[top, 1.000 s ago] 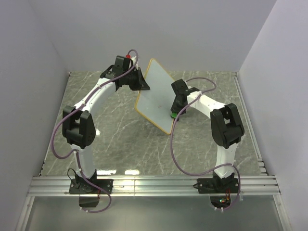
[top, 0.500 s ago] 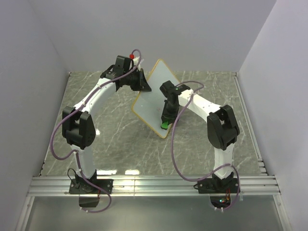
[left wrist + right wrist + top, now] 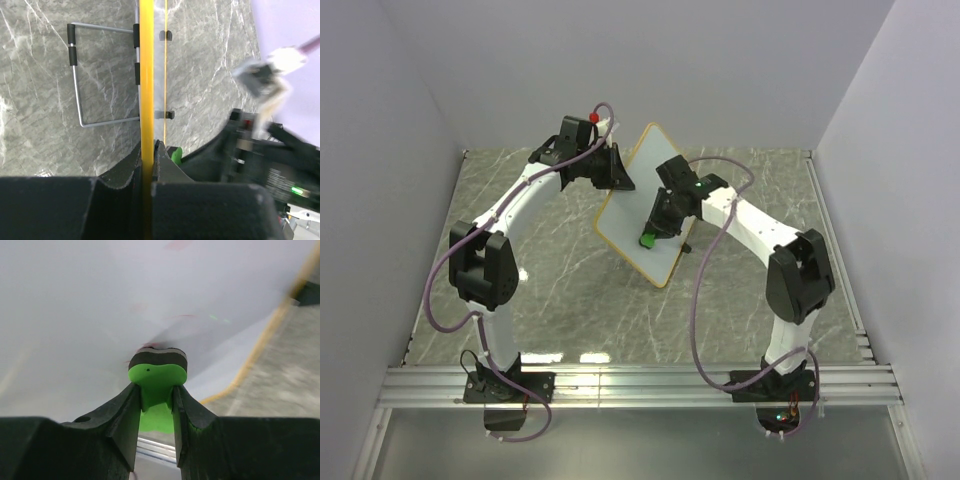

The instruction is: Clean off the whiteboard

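Top external | grey marble table, pale walls | left claw clamps whiteboard | right claw grips eraser

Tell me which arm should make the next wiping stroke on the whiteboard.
Right. The right claw grips the green eraser at the whiteboard's face, where faint red marks show. The left claw is clamped on the board's edge, propping it up.

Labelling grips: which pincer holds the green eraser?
Right pincer: it grips the green eraser against the whiteboard; the left pincer clamps its frame.
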`<state>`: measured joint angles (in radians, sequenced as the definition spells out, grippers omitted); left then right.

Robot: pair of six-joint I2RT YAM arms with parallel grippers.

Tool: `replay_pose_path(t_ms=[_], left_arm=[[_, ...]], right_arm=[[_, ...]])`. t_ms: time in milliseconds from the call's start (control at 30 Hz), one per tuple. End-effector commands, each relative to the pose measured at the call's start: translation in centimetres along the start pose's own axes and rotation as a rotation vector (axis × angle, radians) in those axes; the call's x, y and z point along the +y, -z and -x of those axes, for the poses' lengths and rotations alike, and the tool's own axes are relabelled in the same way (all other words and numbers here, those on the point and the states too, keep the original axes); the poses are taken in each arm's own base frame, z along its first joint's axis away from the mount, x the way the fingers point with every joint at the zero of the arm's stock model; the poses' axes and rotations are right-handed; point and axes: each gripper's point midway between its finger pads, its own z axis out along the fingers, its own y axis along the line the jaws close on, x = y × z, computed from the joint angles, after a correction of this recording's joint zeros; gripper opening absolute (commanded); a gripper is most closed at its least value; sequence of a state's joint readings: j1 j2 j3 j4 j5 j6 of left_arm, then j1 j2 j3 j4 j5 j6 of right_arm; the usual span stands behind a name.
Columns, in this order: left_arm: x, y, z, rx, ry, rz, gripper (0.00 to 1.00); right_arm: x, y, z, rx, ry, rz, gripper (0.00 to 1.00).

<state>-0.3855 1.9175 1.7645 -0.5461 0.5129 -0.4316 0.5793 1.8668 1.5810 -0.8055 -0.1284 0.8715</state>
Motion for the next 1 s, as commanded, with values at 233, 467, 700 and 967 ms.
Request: replay_pose_path(t_ms=[233, 467, 700, 967], left_arm=[[0.8, -2.2, -5.5, 0.164, -0.036, 0.071, 0.00], [0.9, -2.0, -5.5, 0.157, -0.036, 0.078, 0.00], [0.1, -2.1, -4.8, 0.151, -0.029, 0.055, 0.00], [0.1, -2.3, -5.3, 0.167, -0.009, 0.043, 0.00]], right_arm=[[9.7, 2.5, 5.4, -0.218, -0.004, 0.472, 0.00], [5.3, -2.5, 1.7, -0.117, -0.046, 0.419, 0.00], [-1.6, -6.8, -0.2, -0.085, -0.118, 0.302, 0.00], [-6.1, -9.0, 1.8, -0.106, -0.157, 0.189, 0.00]])
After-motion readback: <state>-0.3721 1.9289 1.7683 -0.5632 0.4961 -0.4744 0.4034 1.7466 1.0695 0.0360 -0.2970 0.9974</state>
